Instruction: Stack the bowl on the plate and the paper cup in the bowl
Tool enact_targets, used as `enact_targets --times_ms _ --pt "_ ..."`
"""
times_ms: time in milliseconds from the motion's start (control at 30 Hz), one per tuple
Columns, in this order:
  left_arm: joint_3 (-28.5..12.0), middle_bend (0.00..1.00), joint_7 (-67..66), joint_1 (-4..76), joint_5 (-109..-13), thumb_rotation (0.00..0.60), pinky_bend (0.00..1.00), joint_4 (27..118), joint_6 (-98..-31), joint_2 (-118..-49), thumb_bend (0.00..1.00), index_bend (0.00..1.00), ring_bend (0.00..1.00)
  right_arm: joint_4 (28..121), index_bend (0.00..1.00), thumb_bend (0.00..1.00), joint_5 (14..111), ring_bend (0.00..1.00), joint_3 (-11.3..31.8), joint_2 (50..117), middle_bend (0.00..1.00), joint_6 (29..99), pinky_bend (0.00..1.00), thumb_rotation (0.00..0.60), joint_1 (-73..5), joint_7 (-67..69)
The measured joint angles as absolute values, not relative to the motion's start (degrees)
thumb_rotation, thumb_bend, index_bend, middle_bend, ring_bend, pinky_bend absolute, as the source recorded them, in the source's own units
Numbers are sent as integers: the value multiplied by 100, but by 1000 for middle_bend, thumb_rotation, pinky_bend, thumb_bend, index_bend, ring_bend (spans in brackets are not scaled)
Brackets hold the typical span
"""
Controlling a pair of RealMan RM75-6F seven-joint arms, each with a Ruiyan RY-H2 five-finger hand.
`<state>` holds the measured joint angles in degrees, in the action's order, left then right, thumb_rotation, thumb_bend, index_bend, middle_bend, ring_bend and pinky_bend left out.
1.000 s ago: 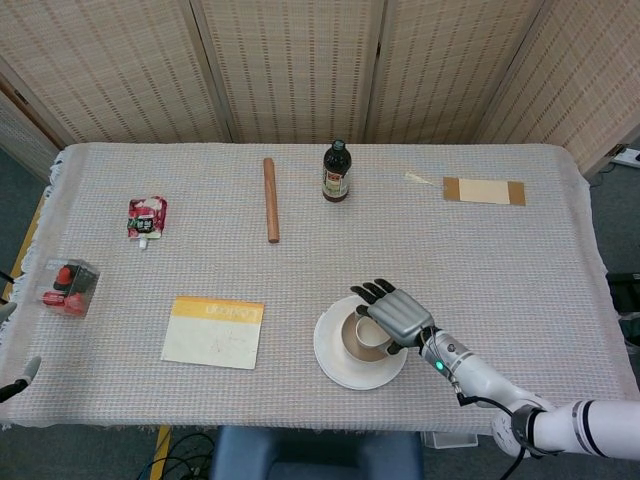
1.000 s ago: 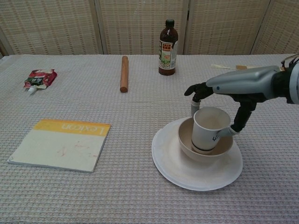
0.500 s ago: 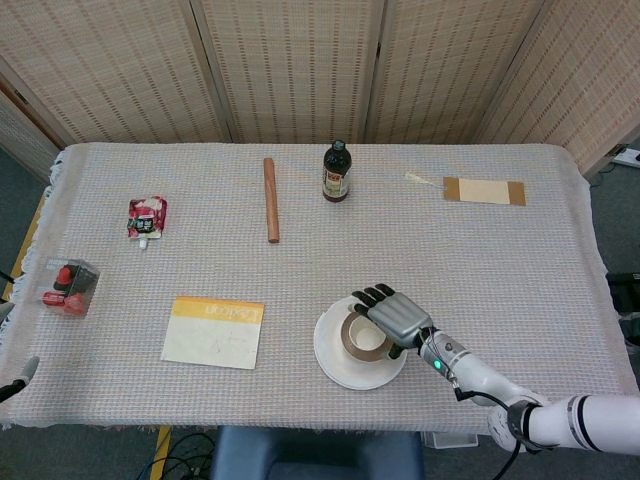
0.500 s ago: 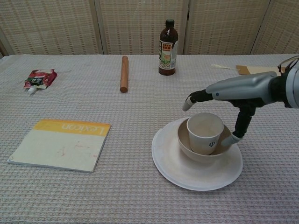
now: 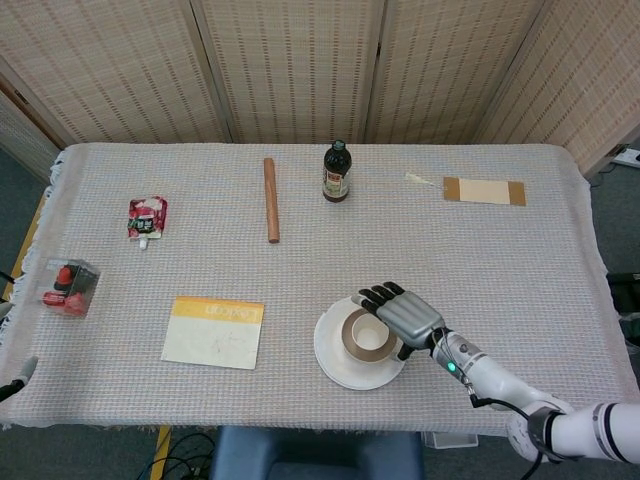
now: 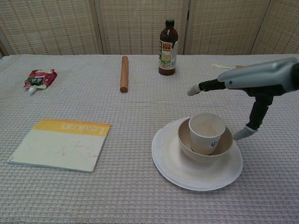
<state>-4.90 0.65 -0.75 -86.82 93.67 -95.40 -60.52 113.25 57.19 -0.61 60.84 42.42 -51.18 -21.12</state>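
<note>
A paper cup [image 6: 206, 133] [image 5: 366, 333] stands upright inside a tan bowl [image 6: 185, 142] [image 5: 346, 335], and the bowl sits on a white plate [image 6: 169, 160] [image 5: 330, 360] near the table's front edge. My right hand [image 6: 254, 84] [image 5: 405, 315] hovers open just right of and above the cup, fingers spread, touching nothing. Its fingertips [image 6: 192, 90] reach out over the far side of the bowl. My left hand just shows at the left edge of the head view.
A yellow Lexicon book [image 6: 60, 143] lies front left. A wooden stick [image 6: 124, 73] and a dark bottle [image 6: 167, 42] stand further back. A red pouch [image 6: 39, 78] lies far left, a small clear box [image 5: 68, 286] at the left edge, a cardboard strip [image 5: 484, 190] at back right.
My right hand let go of the cup, which settled upright in the bowl. The hand then lifted and drew back to the right with its fingers spread.
</note>
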Motion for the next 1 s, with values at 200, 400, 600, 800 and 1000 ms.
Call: enact_targets --times_ms 200,400,600,800,1000 --pt "-503 0 -58 -64 -8661 600 241 9363 -9532 -6083 297 174 12 11621 0 136 6700 0 -135 5609 0 5027 0 600 -4507 -1783" --pt "-485 0 -380 24 -8602 600 241 9353 -9310 -6188 297 175 12 11209 0 104 7805 0 -281 5581 0 6444 0 600 -3537 -1309" --pt "-491 0 -593 100 -8437 600 241 9351 -9121 -6249 297 176 12 10176 0 97 8282 0 -335 5919 0 7701 0 600 -2682 -1334" --pt "-487 0 -742 185 -8414 600 241 9306 -8993 -6331 297 178 12 9485 0 96 8540 0 -293 6509 0 8933 0 600 -1852 -1763" --pt "-477 0 -832 220 -8431 600 241 9286 -8966 -6389 297 181 12 8804 0 96 8720 0 -262 6870 0 9549 0 600 -1244 -1331"
